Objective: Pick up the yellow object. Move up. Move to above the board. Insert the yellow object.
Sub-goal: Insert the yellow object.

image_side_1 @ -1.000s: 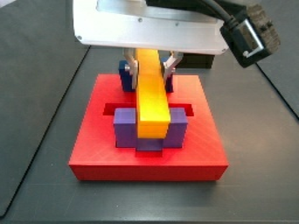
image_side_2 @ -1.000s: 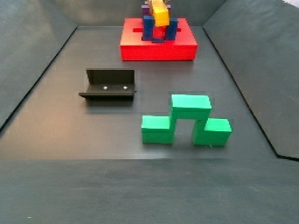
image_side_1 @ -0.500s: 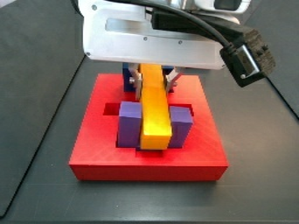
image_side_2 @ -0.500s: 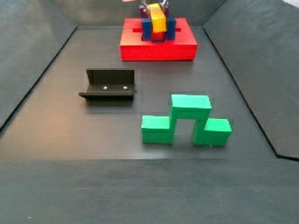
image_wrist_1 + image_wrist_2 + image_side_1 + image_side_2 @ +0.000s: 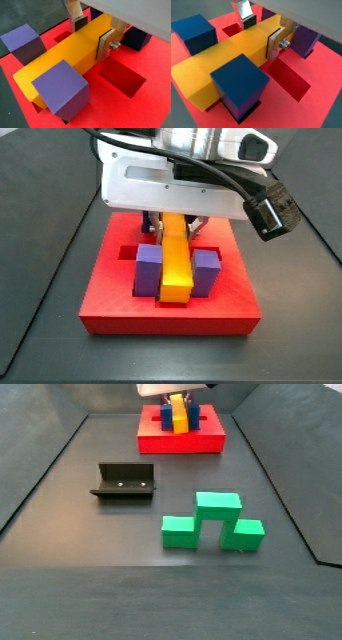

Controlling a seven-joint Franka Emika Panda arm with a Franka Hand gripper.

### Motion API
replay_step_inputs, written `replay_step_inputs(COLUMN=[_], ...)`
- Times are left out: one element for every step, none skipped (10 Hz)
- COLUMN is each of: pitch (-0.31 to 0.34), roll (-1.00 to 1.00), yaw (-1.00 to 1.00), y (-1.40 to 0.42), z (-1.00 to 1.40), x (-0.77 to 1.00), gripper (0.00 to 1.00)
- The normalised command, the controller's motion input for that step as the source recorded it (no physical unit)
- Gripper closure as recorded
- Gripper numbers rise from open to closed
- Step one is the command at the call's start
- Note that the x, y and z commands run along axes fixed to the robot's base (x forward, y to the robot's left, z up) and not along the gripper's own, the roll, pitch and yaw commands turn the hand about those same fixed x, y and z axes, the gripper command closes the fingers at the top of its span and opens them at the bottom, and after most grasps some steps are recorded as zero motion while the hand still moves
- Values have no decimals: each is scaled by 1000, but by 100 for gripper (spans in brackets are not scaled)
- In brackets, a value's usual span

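Claw (image 5: pixel 93 32) astride yellow object (image 5: pixel 63 61)

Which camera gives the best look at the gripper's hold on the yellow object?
Both wrist views: the gripper has its fingers pressed on the yellow object between the board's posts. In a side view the hold shows below the wrist housing, but smaller; the far view is tiny.

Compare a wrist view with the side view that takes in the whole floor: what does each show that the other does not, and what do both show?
Only the wrist view shows the end effector shut on the yellow object, silver fingers pressed to its sides, and the empty square recess. Only the side view shows the green stepped block and the fixture on the dark floor, away from the board. Both show the yellow object lying between purple and blue posts on the red board.
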Motion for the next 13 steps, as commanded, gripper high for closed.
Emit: replay_step_inputs(pitch=[0, -13, 0, 0, 0, 0, 56, 80, 73, 59, 30, 0, 7], roll=[-190, -166, -71, -39, -20, 0, 0, 0, -60, -111, -71, 0, 0], yaw=[-86, -40, -11, 0, 0, 0, 0, 0, 71, 100, 0, 0, 0], y=[0, -143, -286, -226, -231, -54, 146, 403, 563, 494, 214, 0, -154], z=[-106, -77, -229, -289, -317, -300, -197, -49, 0, 0, 0, -26, -380], x=[0, 0, -26, -9, -9, 0, 163, 229, 237, 137, 0, 0, -69], gripper=[100, 100, 100, 100, 100, 100, 100, 100, 100, 100, 100, 100, 100])
